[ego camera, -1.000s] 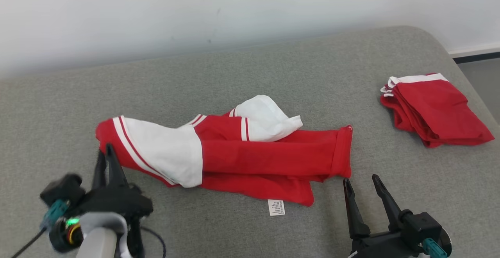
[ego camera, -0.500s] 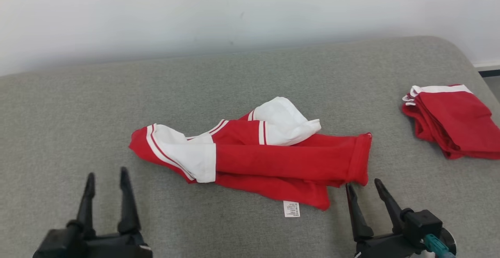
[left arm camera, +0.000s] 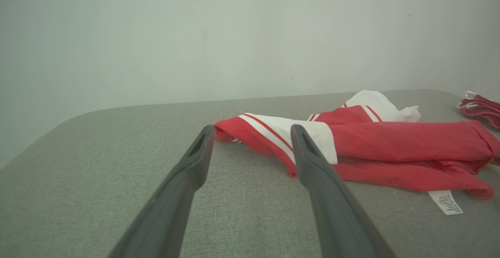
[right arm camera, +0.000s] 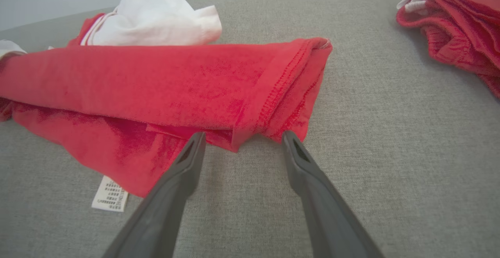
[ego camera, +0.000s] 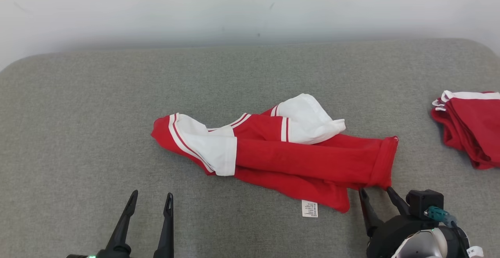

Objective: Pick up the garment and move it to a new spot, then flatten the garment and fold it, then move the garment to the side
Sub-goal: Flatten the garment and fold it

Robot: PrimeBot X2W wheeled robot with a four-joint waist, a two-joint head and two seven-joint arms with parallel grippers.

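Your garment (ego camera: 273,152) lies bunched at the middle of the surface (ego camera: 78,133), with the left gripper (ego camera: 152,194) wide and empty short of its striped end and the right gripper (ego camera: 375,190) wide at its hem, likely placed to pull it flat.

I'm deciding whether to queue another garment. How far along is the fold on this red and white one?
Done: the garment lies loosely doubled lengthwise. In hand: nothing; the left gripper and right gripper are open, the right one's tips near the red hem. Left: it looks rumpled, so flattening, a neat fold, and moving it aside, perhaps by the folded pile.
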